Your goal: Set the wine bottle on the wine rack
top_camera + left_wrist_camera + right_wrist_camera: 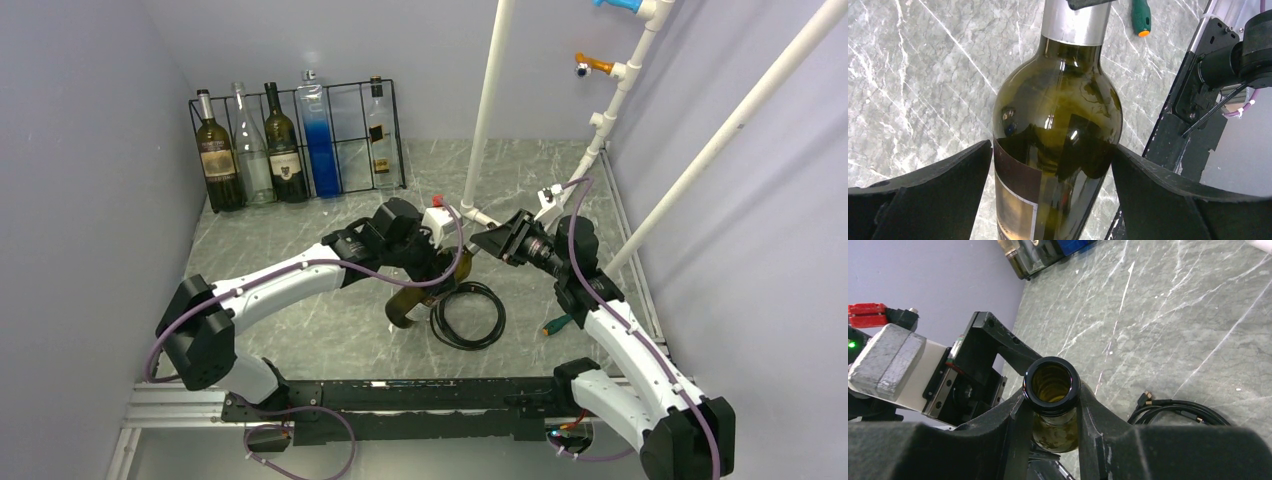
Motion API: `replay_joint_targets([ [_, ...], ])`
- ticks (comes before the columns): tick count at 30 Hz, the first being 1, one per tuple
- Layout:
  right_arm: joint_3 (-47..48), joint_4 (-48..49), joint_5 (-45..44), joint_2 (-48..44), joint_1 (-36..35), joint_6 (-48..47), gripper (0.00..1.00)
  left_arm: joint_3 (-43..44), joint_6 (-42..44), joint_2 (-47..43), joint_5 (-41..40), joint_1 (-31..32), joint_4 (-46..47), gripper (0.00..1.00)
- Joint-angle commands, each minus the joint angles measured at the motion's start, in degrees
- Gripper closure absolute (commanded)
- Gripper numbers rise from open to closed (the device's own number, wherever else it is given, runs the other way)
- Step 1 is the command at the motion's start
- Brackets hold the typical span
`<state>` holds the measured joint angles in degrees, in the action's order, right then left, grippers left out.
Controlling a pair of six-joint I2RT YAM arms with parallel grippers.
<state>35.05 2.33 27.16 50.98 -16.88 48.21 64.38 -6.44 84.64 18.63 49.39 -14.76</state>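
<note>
I'm judging this as the handover. The right jaws are clamping the wine bottle (1050, 385) at its neck, and the left jaws are closing around its body. Next I'm likely needing the right jaws freed, then a carry to the wine rack (346, 135), well beyond the left jaws.

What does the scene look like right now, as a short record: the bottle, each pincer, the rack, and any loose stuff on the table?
wine bottle: dark green glass, mouth open, held by the right arm
left pincer: closing around the bottle's body
right pincer: shut on the bottle's neck, just under the mouth
wine rack: back left corner, one slot free, second from the right
five bottles: standing in the rack
loose items: black coiled cable beside the bottle; green-handled screwdriver by the right arm
</note>
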Motion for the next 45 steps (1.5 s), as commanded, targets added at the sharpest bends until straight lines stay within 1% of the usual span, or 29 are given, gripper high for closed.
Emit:
replay_joint_targets([
  [1,2.80,7.87,1.28,-2.43,-0.43,4.00,1.00,2.55,0.88,0.33,0.62,0.70,0.46,0.09],
  [4,2.41,7.78,1.07,-2.83,-0.52,4.15,1.00,2.48,1.14,0.20,0.37,0.78,0.56,0.26],
  [8,1.93,7.63,0.76,-3.48,-0.56,4.57,1.00,2.09,1.40,-0.30,-0.03,0.72,0.96,0.55],
  [12,3.38,3.44,-0.48,-3.60,-0.60,2.62,1.00,1.78,1.84,-1.14,-1.26,0.77,1.09,0.79],
  [14,3.93,1.66,-1.21,-3.76,-0.61,1.74,0.91,1.35,2.02,-1.74,-2.05,0.77,1.33,0.89],
  [15,3.97,1.07,-1.53,-3.96,-0.61,1.53,0.80,1.28,2.08,-2.02,-2.49,0.83,1.47,0.92],
  [16,3.91,0.72,-1.78,-4.21,-0.61,1.32,0.72,1.05,2.16,-2.35,-2.89,0.86,1.63,0.94],
  [17,3.70,0.48,-2.13,-4.49,-0.61,1.20,0.64,0.93,2.29,-2.64,-3.35,0.84,1.70,0.99],
  [19,3.46,0.17,-2.47,-4.97,-0.59,0.91,0.49,0.61,2.43,-3.17,-4.29,0.85,1.86,1.00],
  [22,3.78,-0.85,-2.96,-5.59,-0.58,0.16,0.34,0.33,2.66,-3.68,-5.04,0.83,2.05,1.00],
  [25,4.72,-2.93,-3.85,-6.13,-0.54,-0.93,0.24,0.40,2.83,-3.78,-5.48,0.86,1.84,1.00],
  [27,5.46,-5.00,-4.66,-6.81,-0.57,-1.74,0.20,0.47,2.92,-3.78,-5.61,0.87,1.76,1.00],
  [30,6.73,-7.31,-6.03,-8.02,-0.52,-2.91,0.16,0.53,3.01,-3.86,-5.71,0.84,1.71,1.00],
  [38,9.92,-15.13,-11.27,-11.58,-0.52,-7.42,0.15,0.17,3.50,-4.46,-6.84,0.84,1.67,1.00],
  [45,12.61,-26.61,-21.31,-16.57,-0.52,-14.61,0.14,-0.85,4.46,-5.81,-9.83,0.89,2.24,1.00],
])
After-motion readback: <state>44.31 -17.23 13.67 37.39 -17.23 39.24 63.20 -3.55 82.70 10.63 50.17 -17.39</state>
